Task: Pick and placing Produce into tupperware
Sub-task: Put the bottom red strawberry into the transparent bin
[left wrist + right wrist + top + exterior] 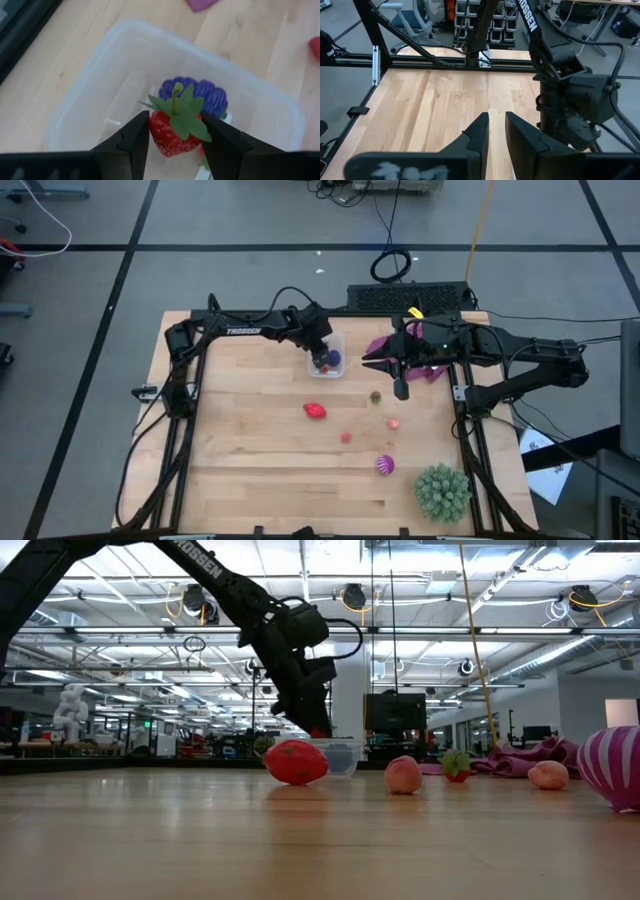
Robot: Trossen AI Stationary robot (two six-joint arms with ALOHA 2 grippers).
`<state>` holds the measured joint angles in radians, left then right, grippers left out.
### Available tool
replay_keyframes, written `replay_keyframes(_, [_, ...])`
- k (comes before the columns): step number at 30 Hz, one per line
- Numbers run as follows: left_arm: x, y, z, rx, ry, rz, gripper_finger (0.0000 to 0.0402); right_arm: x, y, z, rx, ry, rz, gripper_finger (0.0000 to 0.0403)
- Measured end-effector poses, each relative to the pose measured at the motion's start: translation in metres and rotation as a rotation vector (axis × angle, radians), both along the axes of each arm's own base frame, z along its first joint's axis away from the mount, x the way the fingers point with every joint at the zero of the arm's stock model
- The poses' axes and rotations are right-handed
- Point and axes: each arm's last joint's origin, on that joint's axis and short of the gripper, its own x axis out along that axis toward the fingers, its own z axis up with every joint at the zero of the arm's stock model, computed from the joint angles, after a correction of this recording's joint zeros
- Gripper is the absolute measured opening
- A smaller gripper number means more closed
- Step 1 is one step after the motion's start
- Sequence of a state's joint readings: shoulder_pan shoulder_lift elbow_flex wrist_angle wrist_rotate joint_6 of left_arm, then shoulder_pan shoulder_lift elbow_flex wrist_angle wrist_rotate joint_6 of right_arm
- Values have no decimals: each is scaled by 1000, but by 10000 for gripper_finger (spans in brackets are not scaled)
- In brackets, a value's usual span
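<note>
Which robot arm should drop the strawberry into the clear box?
The left. Its gripper already holds the strawberry right over the tupperware, above the blue-purple berry. The right gripper holds nothing and hangs off to the side.

Both arms are matte black, built of boxy joint housings and slim links, with loose black cables looping along them. White "TROSSEN" lettering runs along the left arm's link, just left of the tupperware (327,355) in the high view. The left gripper (175,142) has two flat, wedge-shaped black fingers (134,140); the right gripper (493,134) has the same angular black pair
</note>
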<state>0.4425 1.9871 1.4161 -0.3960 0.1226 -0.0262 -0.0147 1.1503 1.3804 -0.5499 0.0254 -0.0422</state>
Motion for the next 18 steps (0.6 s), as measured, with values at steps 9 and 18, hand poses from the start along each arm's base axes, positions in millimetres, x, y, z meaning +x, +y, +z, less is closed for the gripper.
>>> replay_keyframes(9, [2, 0, -11, 12, 40, 7, 161, 0, 0, 0, 3, 2, -1, 57])
replay_keyframes(18, [0, 4, -15, 21, 58, 26, 161, 0, 0, 0, 2, 4, 0, 57])
